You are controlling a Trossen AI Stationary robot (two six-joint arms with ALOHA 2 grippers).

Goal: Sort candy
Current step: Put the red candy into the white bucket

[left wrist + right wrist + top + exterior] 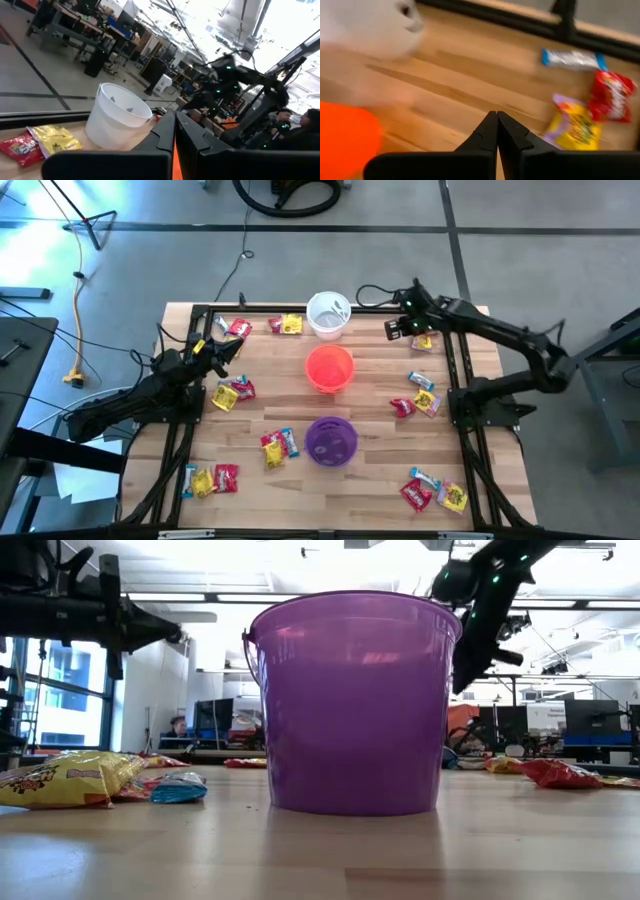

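Note:
Small wrapped candies in red, yellow and blue-white lie scattered on the wooden table, for instance one pile (pixel 232 392) and another (pixel 278 446). My left gripper (pixel 236 347) (pixel 175 124) hovers shut over the table's left side and holds nothing. It points toward the white cup (pixel 117 117), with a red and a yellow candy (pixel 37 144) beside it. My right gripper (pixel 393 328) (pixel 497 119) is shut and empty, above the table right of the white cup (pixel 329 315). Blue-white (pixel 572 57), red (pixel 612 95) and yellow (pixel 575 129) candies lie on the wood beside it.
White, orange (pixel 329 368) and purple (pixel 331 440) cups stand in a row down the table's middle. The purple cup (pixel 355 705) fills the low view. A black frame rail (pixel 270 310) borders the table. More candy lies near the right edge (pixel 420 395) and the near corners (pixel 432 490).

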